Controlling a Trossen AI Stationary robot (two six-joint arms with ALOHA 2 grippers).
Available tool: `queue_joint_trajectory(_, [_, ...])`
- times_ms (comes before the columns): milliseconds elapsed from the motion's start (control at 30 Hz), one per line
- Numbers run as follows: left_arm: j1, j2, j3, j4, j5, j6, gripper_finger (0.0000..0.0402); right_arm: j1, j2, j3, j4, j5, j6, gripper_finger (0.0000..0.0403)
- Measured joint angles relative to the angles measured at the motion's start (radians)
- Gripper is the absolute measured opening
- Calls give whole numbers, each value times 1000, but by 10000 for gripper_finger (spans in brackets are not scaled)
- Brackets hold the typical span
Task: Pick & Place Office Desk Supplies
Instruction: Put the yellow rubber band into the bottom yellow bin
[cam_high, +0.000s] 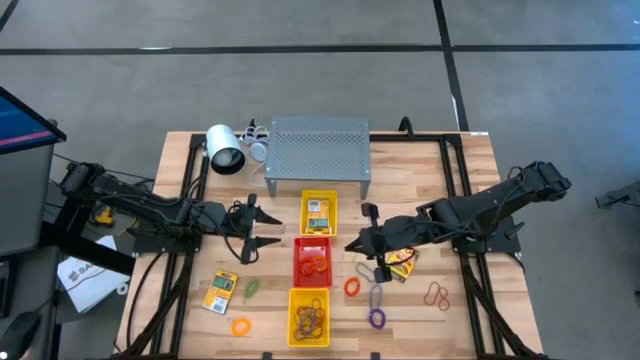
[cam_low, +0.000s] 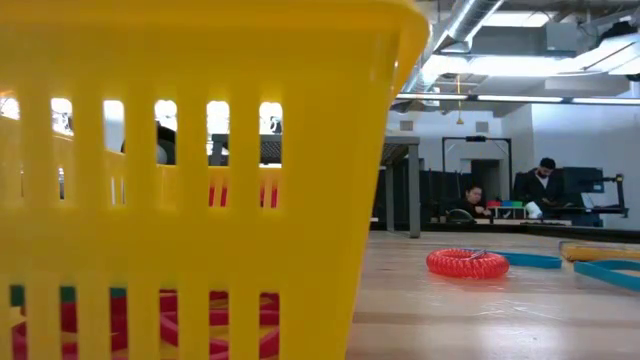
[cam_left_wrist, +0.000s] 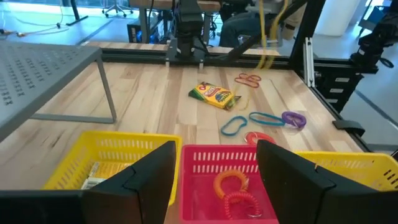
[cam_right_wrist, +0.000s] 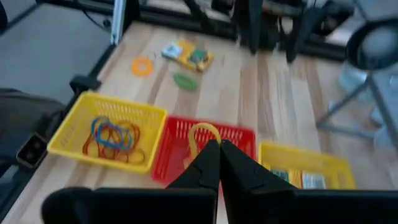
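Three trays stood in a line down the middle of the wooden table (cam_high: 460, 180): a yellow tray (cam_high: 319, 212) holding a card packet (cam_high: 318, 222), then a red tray (cam_high: 312, 260), then a second yellow tray (cam_high: 309, 316) with a tangle of rubber bands (cam_high: 310, 320) inside. The left gripper (cam_high: 258, 229) hovered just left of the red tray with its two fingers spread wide and nothing between them; through its wrist camera an orange coiled loop (cam_left_wrist: 234, 188) lay on the red tray's floor. The right gripper (cam_high: 356, 243) sat at the red tray's right edge with its fingers pressed together, and a thin orange band (cam_right_wrist: 203, 135) curved just past their tips, though it was hard to say whether the band was pinched or simply lying in the tray. Right of the trays lay an orange ring (cam_high: 352, 287), a purple ring (cam_high: 377, 319), a brown band (cam_high: 436, 294) and a yellow crayon packet (cam_high: 404, 262), partly under the right arm. Left of the trays lay another card packet (cam_high: 220, 292), a green loop (cam_high: 252, 288) and an orange ring (cam_high: 240, 326). A grey perforated stand (cam_high: 318, 148) and a white cylindrical lamp (cam_high: 224, 148) stood at the table's far side.
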Motion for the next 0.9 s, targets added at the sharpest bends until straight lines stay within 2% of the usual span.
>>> queue_joint_trajectory(433, [0,0,0,18,0,6,218,-5,39,0,281,-8,-155,0])
queue_joint_trajectory(600, [0,0,0,22,0,6,218,-23,108,0,396,-101,-142,0])
queue_joint_trajectory(900, [-12,0,0,13,3,-6,218,-24,221,0,580,-134,-77,0])
